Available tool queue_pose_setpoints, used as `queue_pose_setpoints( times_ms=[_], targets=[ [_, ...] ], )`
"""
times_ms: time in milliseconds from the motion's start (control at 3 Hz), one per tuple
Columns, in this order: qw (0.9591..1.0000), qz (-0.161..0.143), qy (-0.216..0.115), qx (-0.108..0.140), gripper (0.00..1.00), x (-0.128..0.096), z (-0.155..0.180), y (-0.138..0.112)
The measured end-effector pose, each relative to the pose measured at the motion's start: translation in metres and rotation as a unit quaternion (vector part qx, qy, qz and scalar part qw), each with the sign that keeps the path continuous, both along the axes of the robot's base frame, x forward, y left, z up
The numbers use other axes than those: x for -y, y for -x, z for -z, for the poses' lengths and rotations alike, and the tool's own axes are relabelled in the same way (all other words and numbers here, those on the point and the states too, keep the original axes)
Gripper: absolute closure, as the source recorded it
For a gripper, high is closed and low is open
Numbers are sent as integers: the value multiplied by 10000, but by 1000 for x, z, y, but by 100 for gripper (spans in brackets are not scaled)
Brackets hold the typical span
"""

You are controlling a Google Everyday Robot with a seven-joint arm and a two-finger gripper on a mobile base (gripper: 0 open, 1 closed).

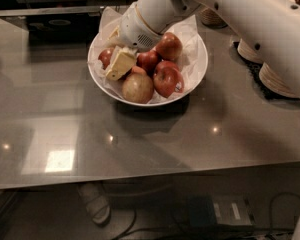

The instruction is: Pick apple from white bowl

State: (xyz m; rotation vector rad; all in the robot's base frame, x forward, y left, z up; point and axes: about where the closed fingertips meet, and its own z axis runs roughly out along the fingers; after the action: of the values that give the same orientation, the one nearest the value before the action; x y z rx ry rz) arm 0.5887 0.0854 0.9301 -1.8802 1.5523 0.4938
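Grey, glossy tabletop point(140, 154) is carrying the white bowl point(202, 66) toward 12 o'clock. A white robot arm point(240, 14) is reaching in from 2 o'clock. Its gripper point(121, 64) is sitting inside the bowl at about 9 o'clock, among the fruit; whether it is grasping anything cannot be told. The apple point(170, 46), large and dull red with yellow-orange streaks, is lying in the bowl at 2 o'clock, touching the arm's wrist.

The gripper point(119, 64) sits inside the white bowl point(200, 64) near the far edge of the desk point(140, 134). The arm point(250, 19) hides the bowl's far-left rim and part of a red apple point(105, 57). It also half-covers the stacks of paper bowls point(275, 81) at the right edge, and is itself cut off at the top and right.
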Motion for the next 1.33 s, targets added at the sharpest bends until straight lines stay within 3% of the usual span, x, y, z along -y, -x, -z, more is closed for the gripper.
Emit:
queue_pose_setpoints(
  times_ms=[667, 1333],
  targets=[
    [9999, 46, -66, 123, 100, 16, -17, 4],
    [9965, 489, 295, 612, 100, 85, -74, 29]
  ],
)
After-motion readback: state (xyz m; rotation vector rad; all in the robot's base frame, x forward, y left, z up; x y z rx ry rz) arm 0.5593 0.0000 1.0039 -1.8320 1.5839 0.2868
